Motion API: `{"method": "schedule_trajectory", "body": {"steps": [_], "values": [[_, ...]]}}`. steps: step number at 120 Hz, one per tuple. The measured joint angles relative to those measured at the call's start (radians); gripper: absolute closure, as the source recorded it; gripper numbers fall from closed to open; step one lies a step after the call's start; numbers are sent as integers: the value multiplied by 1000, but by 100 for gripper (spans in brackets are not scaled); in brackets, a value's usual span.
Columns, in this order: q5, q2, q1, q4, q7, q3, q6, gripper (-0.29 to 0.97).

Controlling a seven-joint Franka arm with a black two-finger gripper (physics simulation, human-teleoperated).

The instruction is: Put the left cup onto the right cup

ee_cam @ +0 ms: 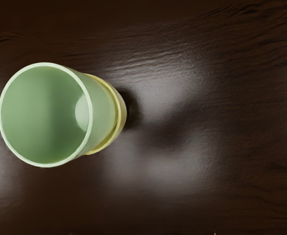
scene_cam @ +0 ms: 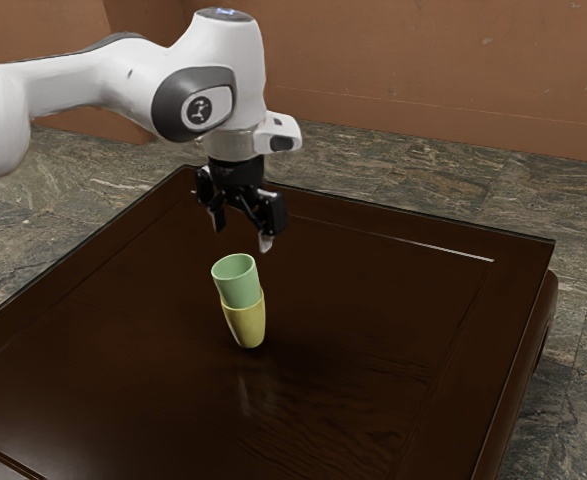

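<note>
The green cup [scene_cam: 235,278] is seen nested in the yellow cup [scene_cam: 245,320], mid-table [scene_cam: 393,330], directly under the claw [scene_cam: 241,235]. The claw is spread open and nothing is held; a clear gap is seen above the green rim.

Risk, judged: the stack is tilted, so it could be tipped over. It could also be knocked if the rim is clipped by a finger on any sideways move.

The long axis is near vertical, leaning toward the exterior view's left, with the mouth up. In the wrist view the green cup's [ee_cam: 43,115] inside is looked into, with a yellow sliver [ee_cam: 118,115] beside it.
</note>
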Motion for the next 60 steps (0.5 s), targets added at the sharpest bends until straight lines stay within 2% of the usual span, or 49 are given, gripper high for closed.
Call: {"method": "schedule_trajectory", "body": {"steps": [30,60], "values": [[-1,-48,-28,1,40,68,-66,0],[-1,-94,9,0,93,92,-114,0]]}}
